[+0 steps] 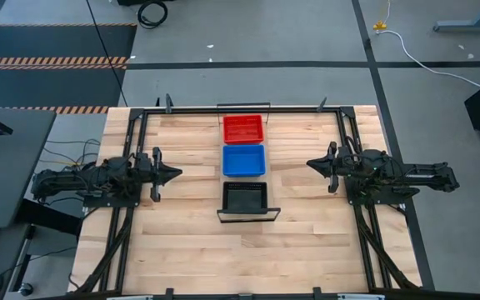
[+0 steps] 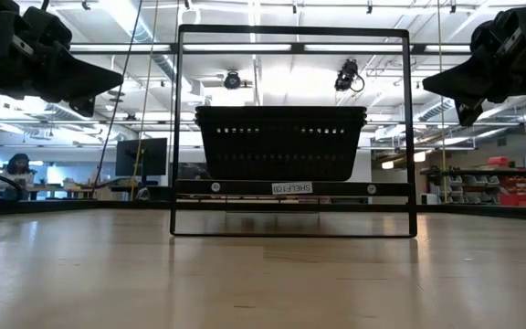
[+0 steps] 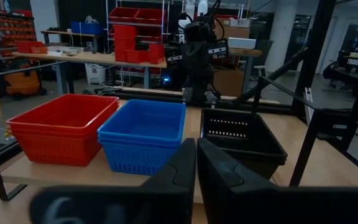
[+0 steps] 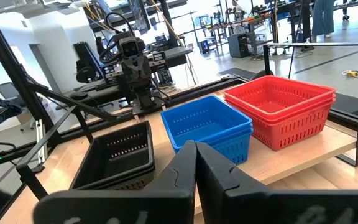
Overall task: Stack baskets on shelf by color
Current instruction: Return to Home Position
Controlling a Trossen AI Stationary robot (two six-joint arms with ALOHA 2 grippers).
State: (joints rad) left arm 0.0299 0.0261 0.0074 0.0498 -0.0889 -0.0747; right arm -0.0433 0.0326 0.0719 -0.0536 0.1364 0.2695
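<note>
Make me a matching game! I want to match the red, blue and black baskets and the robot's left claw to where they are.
Things:
1. red baskets
2. blue baskets
3. black baskets
4. left gripper

Places:
A. in the middle of the shelf
B. off to one side of the shelf, fingers shut, holding nothing
C. at the shelf's front end, nearest in the low view
D. at the shelf's far end, behind the other two colours in the low view

Pairs: 1-D, 2-A, 3-C, 4-B
</note>
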